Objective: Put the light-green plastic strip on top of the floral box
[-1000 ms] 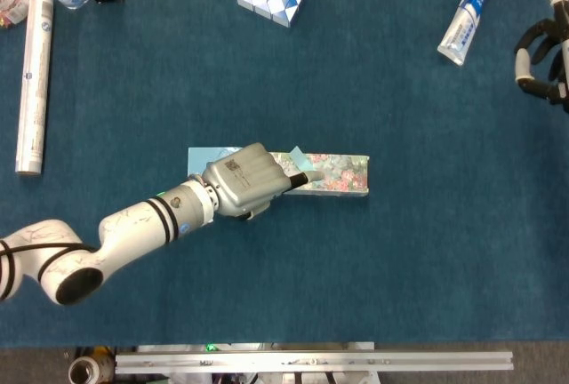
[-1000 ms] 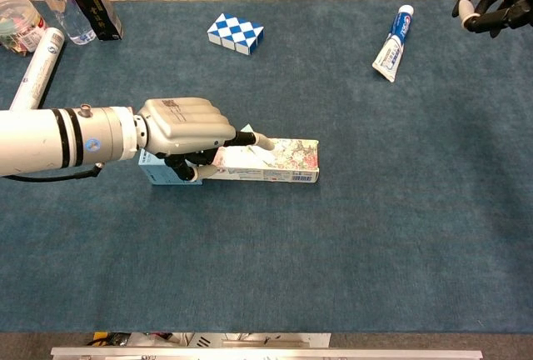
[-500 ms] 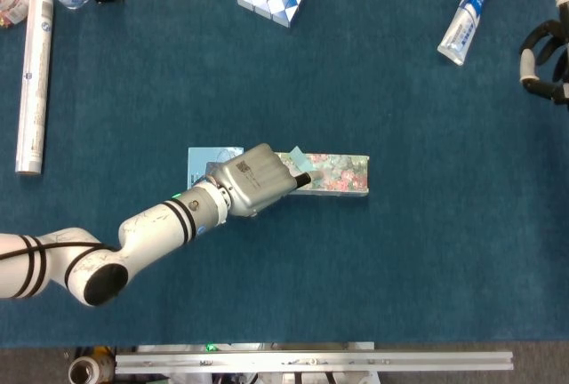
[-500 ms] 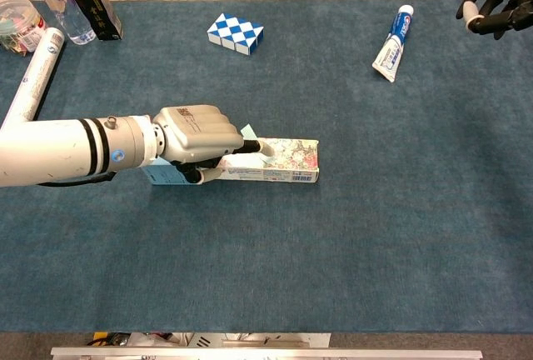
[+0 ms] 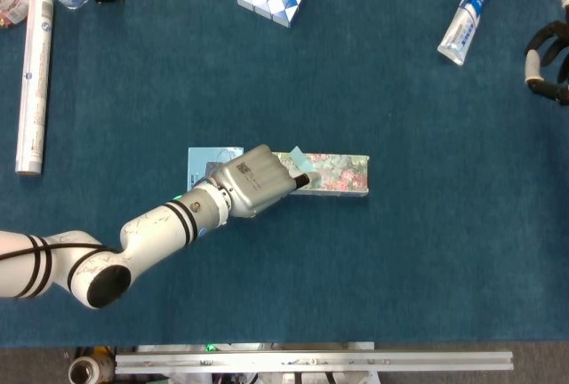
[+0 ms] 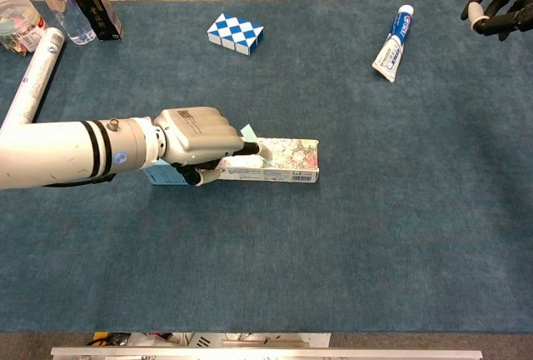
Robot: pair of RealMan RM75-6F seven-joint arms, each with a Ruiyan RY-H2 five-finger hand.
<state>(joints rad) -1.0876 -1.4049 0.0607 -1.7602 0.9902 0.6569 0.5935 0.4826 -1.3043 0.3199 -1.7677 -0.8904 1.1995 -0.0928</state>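
Left hand [image 5: 253, 181] at frame centre pinches the light-green plastic strip [image 5: 299, 161] over the long floral cardboard box [image 5: 336, 174]; off-centre release could slide it off.

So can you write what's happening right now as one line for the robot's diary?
left hand: holds light-green strip over floral box | right hand: idle, far corner | strip: not released

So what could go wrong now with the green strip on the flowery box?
The left hand holds the light-green plastic strip over the near end of the floral box. Only a corner of the strip shows, so it may land half off and slip onto the table. The hand also covers the box's left end and might nudge it when letting go.
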